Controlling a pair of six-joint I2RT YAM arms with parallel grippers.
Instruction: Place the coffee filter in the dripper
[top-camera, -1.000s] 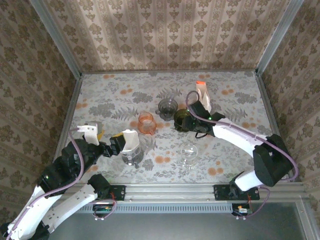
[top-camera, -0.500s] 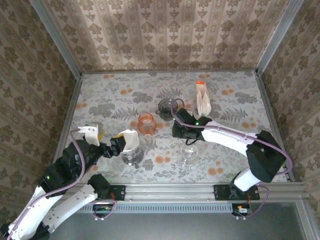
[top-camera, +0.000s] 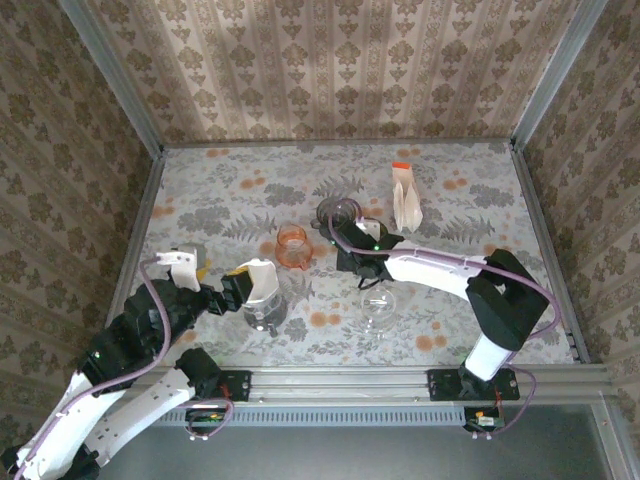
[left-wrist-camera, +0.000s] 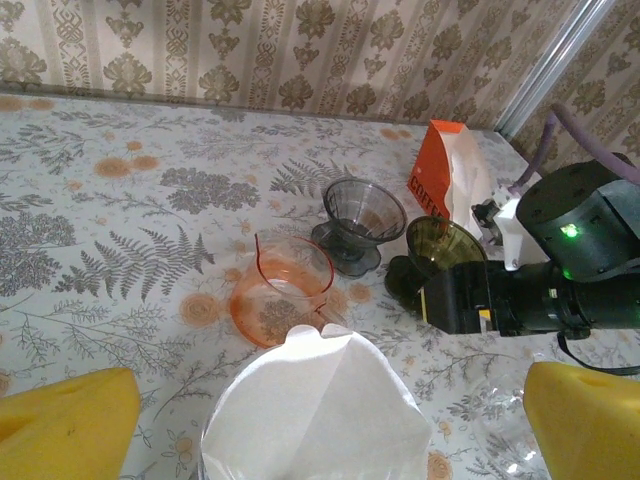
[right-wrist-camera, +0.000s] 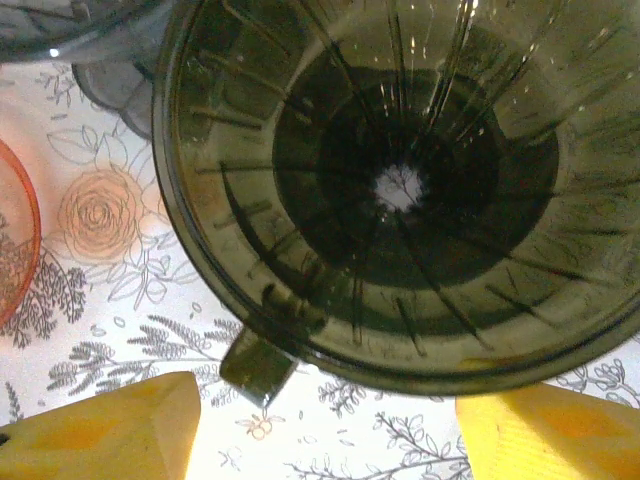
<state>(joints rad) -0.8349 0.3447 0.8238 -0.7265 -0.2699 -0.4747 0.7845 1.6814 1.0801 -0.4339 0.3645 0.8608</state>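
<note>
A white paper coffee filter (left-wrist-camera: 320, 410) stands in a clear dripper (top-camera: 265, 312) at the front left, its top (top-camera: 262, 282) poking above the rim. My left gripper (left-wrist-camera: 330, 430) is open, its yellow fingers wide on either side of the filter and not touching it; from above this gripper (top-camera: 235, 288) sits just left of it. My right gripper (right-wrist-camera: 325, 400) is open over an olive-green dripper (right-wrist-camera: 400, 180), whose handle tab (right-wrist-camera: 255, 365) points toward the left finger. In the top view the right gripper (top-camera: 347, 243) covers that dripper.
An orange jug (top-camera: 292, 243) and a grey dripper (top-camera: 335, 213) stand mid-table, close to the right gripper. Another clear glass piece (top-camera: 378, 305) sits in front of the right arm. An orange-topped coffee bag (top-camera: 405, 195) stands behind. Patterned walls enclose three sides.
The right arm has swung left across the table toward the orange jug and grey dripper, and its jaws have widened. The left arm and the filter have not moved.
</note>
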